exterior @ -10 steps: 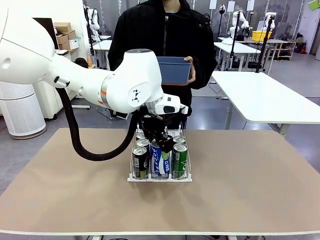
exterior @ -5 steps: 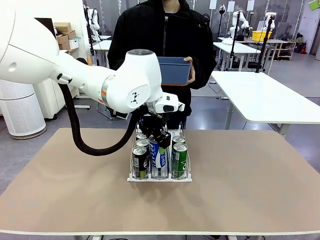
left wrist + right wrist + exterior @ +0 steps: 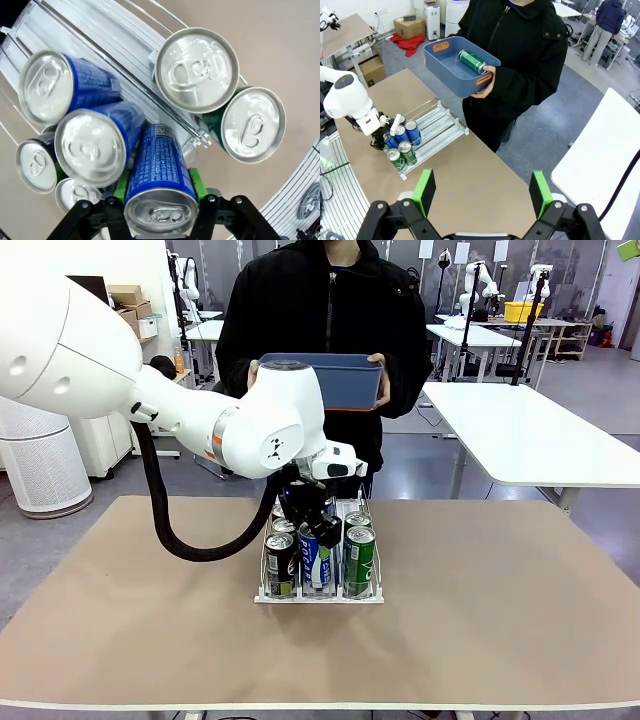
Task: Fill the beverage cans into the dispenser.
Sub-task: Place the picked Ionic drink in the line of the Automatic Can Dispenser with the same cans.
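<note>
My left gripper is shut on a blue-and-white beverage can, gripping near its silver top at the front of the middle lane of the white wire dispenser. In the left wrist view the green pads clamp this can, which leans toward two more blue cans behind it. Green cans fill the right lane and black cans the left. My right gripper is open high above the table, holding nothing.
A person in a black jacket stands at the far edge holding a blue plastic bin; a green can lies in the bin. Bare tabletop surrounds the dispenser. White tables stand behind on the right.
My left arm's elbow and wrist have come down and shifted slightly right, with the blue-and-white can still gripped in the middle lane. The person and the bin have stayed put.
</note>
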